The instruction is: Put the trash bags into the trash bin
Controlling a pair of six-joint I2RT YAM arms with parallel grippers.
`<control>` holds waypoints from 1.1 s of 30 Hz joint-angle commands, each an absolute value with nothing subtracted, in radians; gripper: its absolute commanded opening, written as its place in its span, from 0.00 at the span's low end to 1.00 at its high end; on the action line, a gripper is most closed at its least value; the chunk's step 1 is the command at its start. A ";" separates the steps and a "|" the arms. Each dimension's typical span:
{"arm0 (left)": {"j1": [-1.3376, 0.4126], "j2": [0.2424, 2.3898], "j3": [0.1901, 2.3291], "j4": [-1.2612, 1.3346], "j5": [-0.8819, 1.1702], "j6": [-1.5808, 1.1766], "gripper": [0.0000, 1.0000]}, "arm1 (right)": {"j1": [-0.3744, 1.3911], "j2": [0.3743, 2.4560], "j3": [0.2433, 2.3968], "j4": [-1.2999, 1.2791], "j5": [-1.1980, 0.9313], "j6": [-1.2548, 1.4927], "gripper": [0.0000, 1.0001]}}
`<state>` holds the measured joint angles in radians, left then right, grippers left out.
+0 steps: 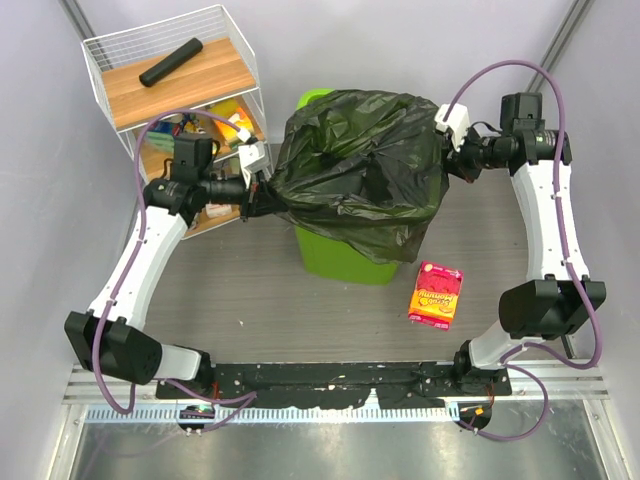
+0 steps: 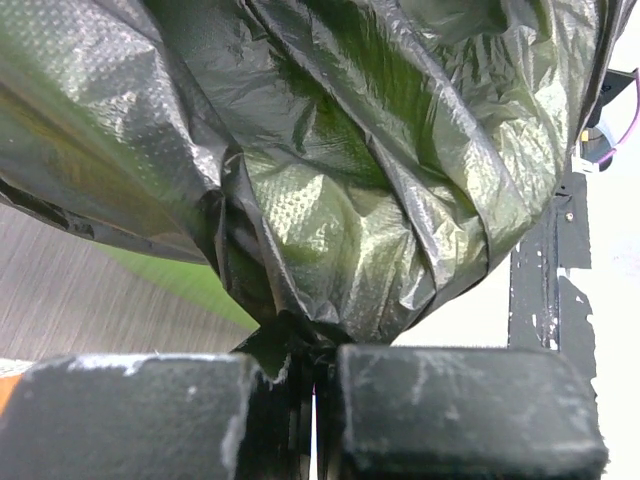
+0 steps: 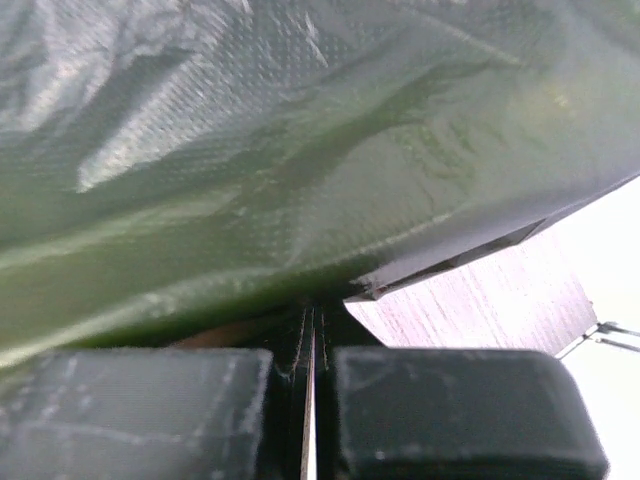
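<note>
A grey wood-grain counter (image 1: 250,295) is filling the middle of the scene, with plain pale walls (image 1: 40,180) standing close on the left, far and right sides. Soft, even light is falling over it all, casting only faint shadows. A white wire shelf unit (image 1: 215,78) is standing in the far left corner, its wooden top board carrying a slim black roll (image 1: 171,62). A red snack packet (image 1: 437,294) is lying on the counter's right part. A ribbed metal strip (image 1: 320,445) is running along the near edge.
</note>
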<state>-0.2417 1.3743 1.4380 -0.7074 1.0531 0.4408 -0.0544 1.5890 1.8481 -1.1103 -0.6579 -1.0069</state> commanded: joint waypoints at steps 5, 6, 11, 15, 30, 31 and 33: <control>-0.245 1.324 1.373 -0.617 1.011 0.431 0.00 | -0.078 1.532 1.744 -0.953 -0.721 -0.934 0.01; -0.245 1.324 1.361 -0.609 1.005 0.431 0.00 | -0.087 1.534 1.732 -0.942 -0.729 -0.928 0.01; -0.245 1.319 1.324 -0.591 0.977 0.433 0.00 | -0.133 1.532 1.680 -0.890 -0.781 -0.888 0.01; -0.245 1.319 1.305 -0.583 0.960 0.436 0.00 | -0.169 1.525 1.645 -0.868 -0.810 -0.871 0.02; -0.245 1.324 1.394 -0.629 0.965 0.405 0.26 | -0.281 1.597 1.929 -1.136 -0.882 -0.947 0.62; -0.245 1.325 1.403 -0.635 0.960 0.403 0.27 | -0.281 1.612 1.960 -1.223 -0.894 -0.968 0.65; -0.245 1.328 1.420 -0.643 0.954 0.400 0.29 | -0.281 1.652 2.037 -1.346 -0.914 -1.041 0.79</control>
<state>-0.2420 1.3453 1.3514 -0.6365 0.9585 0.4133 -0.2844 1.6024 1.8961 -1.0729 -0.8368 -0.8738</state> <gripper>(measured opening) 0.277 0.653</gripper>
